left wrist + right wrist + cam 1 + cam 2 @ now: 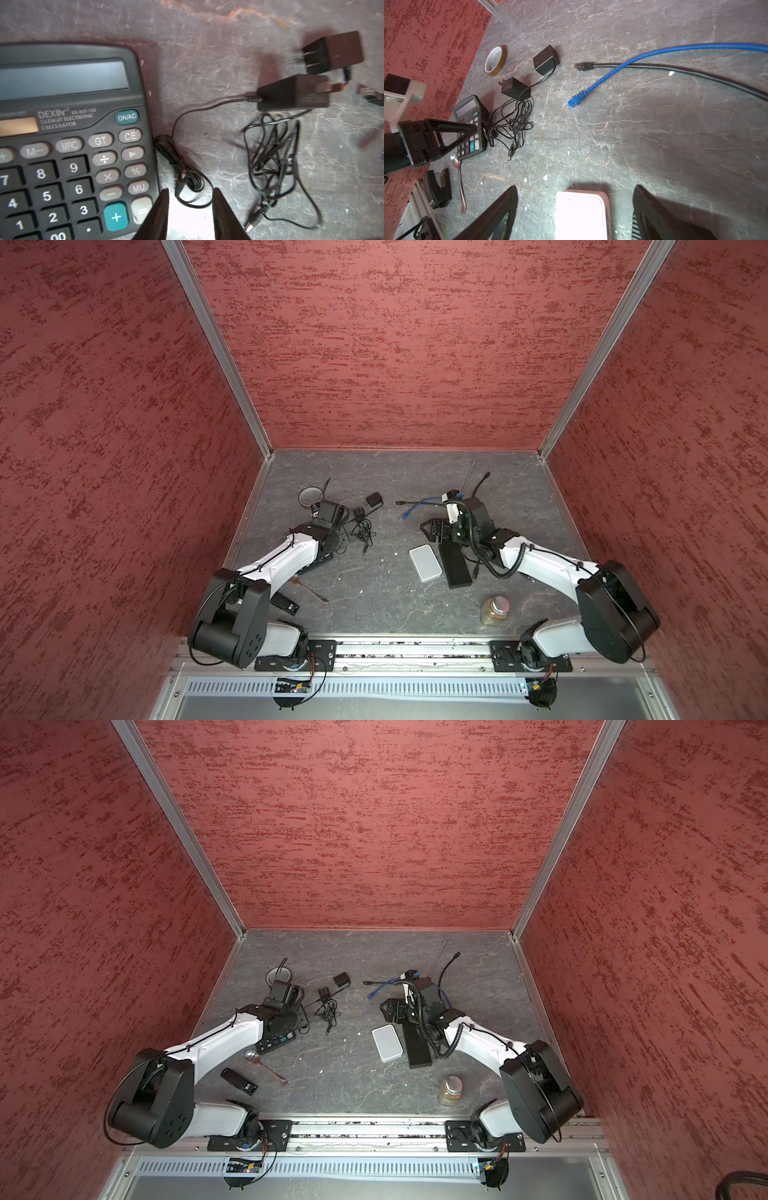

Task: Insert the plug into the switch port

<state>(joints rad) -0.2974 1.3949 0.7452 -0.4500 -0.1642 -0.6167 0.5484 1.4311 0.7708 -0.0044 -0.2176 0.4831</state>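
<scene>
Bright blue network cable [579, 97]; glossy white rectangular switch box [581, 214]; grey, pale-veined stone tabletop [654, 145]; mottled dark-red walls [395, 344].

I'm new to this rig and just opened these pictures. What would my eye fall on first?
The bright blue network cable lies mid-table on the grey marbled tabletop, its clear plug free. Close by the open right gripper, a white rounded rectangular box glares in the light. On the left, the closing left gripper hangs at the edge of a black desk calculator, near tangled thin black cords.
</scene>
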